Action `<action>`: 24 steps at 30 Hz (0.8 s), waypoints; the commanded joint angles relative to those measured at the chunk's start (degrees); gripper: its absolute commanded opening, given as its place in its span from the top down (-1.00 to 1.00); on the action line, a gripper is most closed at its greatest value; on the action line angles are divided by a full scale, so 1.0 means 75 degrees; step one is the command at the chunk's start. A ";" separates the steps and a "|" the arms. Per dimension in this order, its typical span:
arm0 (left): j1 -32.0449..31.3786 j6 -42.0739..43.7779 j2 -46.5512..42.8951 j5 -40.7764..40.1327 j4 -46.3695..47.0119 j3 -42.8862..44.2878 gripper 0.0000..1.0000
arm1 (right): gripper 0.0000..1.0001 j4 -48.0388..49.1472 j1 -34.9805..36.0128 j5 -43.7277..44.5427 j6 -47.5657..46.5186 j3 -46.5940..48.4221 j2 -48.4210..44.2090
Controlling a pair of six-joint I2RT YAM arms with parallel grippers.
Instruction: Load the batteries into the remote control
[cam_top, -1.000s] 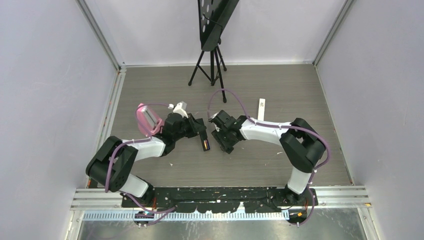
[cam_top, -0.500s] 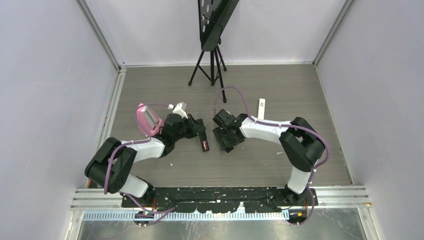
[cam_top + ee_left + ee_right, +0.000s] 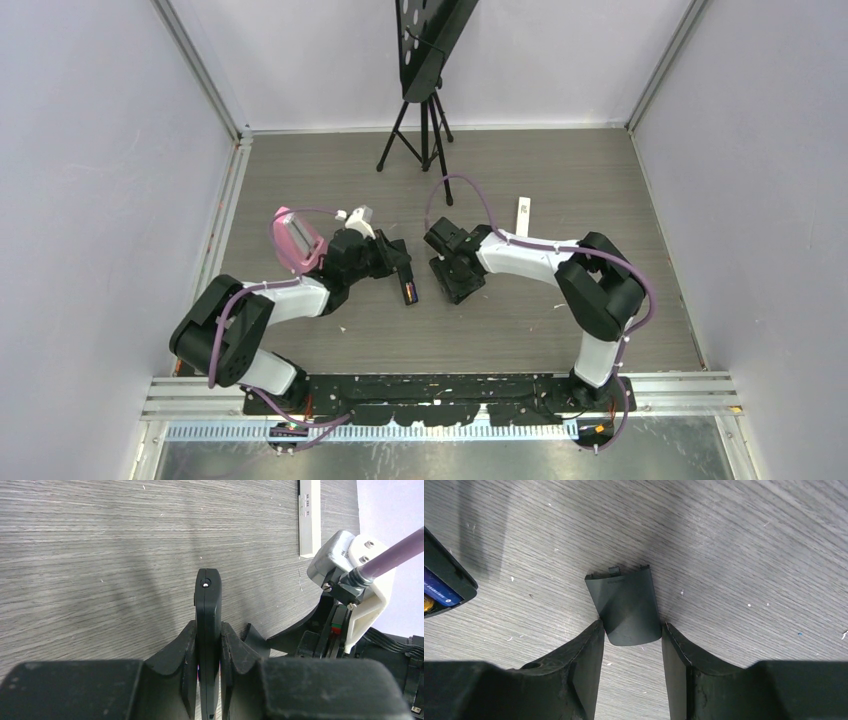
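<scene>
My left gripper is shut on the black remote control, held edge-on just above the table; from above the left gripper and the remote control sit left of centre. The remote's open compartment shows batteries: a purple battery and an orange-yellow battery at the right wrist view's left edge. A black battery cover lies flat on the table. My right gripper straddles its near end, fingertips touching both side edges. From above, the right gripper hides the cover.
A white slim remote lies behind the right arm, also visible as a white remote in the left wrist view. A pink object sits by the left arm. A black tripod stands at the back centre. Grey walls enclose the table.
The right gripper has drifted slightly left and back over the cover; its jaws widened, then narrowed onto the cover. The left gripper keeps its hold on the remote, nearly still.
</scene>
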 commanded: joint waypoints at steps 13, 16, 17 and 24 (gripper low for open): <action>0.0007 -0.0482 0.0681 -0.0119 0.1422 0.0129 1.00 | 0.27 0.1360 0.0056 -0.0126 0.1127 -0.0875 -0.0937; -0.0021 -0.0503 0.0870 -0.0169 0.1513 0.0223 1.00 | 0.28 0.1553 0.0054 -0.0295 0.1289 -0.1020 -0.1205; -0.0036 -0.0497 0.0907 -0.0189 0.1514 0.0243 1.00 | 0.27 0.1643 0.0053 -0.0332 0.1342 -0.1071 -0.1267; -0.0189 -0.0494 0.1211 -0.0226 0.1685 0.0313 1.00 | 0.27 0.2319 0.0053 -0.0869 0.1743 -0.1363 -0.1481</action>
